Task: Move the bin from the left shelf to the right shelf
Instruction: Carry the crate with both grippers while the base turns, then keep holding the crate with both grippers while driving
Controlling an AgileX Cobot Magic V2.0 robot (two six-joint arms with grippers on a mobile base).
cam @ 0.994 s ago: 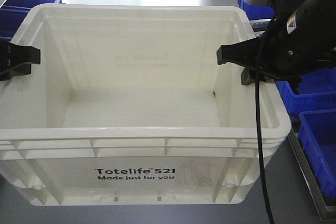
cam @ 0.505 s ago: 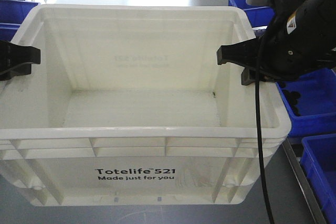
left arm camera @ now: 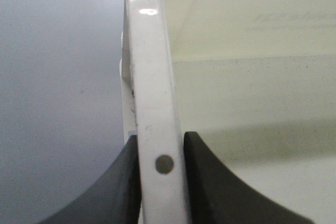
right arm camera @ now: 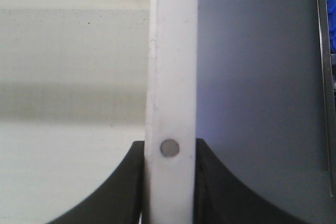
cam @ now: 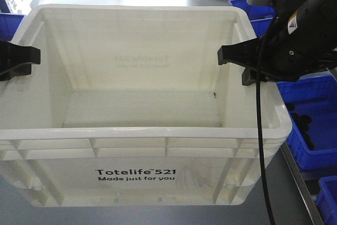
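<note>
The bin [cam: 137,154], a large white tote printed "Totelife 521", fills the front view and is empty inside. My left gripper [cam: 20,59] is shut on the bin's left rim. In the left wrist view both black fingers [left arm camera: 118,192] press the white rim [left arm camera: 152,77] of the bin, with the left gripper [left arm camera: 161,153] closed around it. My right gripper [cam: 239,67] is shut on the right rim, one finger inside the bin and one outside. The right wrist view shows the right gripper [right arm camera: 169,153] clamped on the rim [right arm camera: 172,51].
Blue plastic bins stand close on the right [cam: 310,125], behind the right arm [cam: 260,17] and at the far left [cam: 10,25]. A metal shelf edge [cam: 297,183] runs along the lower right. Grey floor [left arm camera: 58,77] lies under the tote.
The bin and both grippers keep their place in the view. The background has slid downward: the blue bins on the right dropped lower, and more of the window shows at the top.
</note>
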